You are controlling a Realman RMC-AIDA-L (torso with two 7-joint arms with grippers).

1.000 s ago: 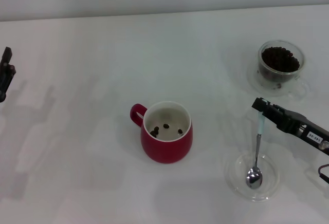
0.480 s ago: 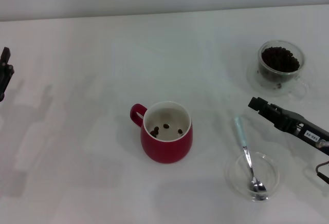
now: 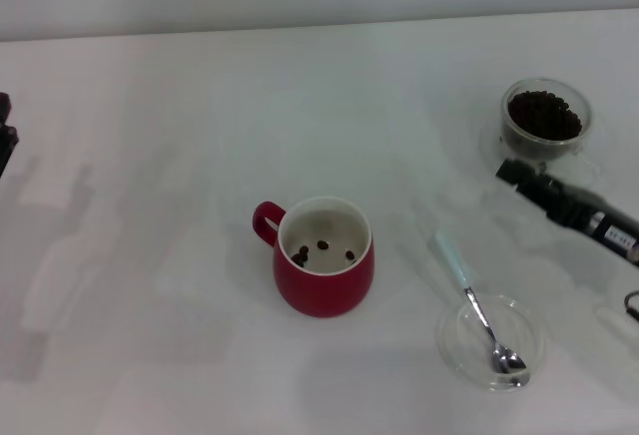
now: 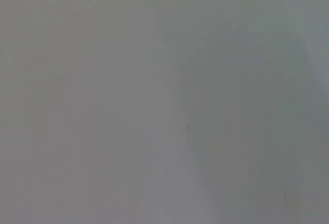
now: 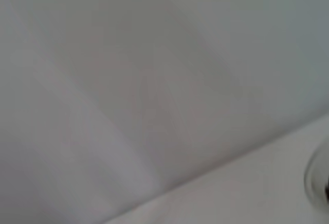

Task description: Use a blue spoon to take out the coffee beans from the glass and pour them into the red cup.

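Right gripper (image 3: 511,172) beside the glass (image 3: 545,131), finger state unclear; left gripper (image 3: 4,136) cropped

Red cup (image 3: 324,273) looked glossy; glass (image 3: 544,133) clear; blue spoon (image 3: 479,317) had shiny metal bowl; table (image 3: 200,156) matt white.

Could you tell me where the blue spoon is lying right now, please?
In the head view the blue spoon lies on the robot's right, its bowl in the shallow clear dish and its handle pointing toward the red cup; no gripper holds it.
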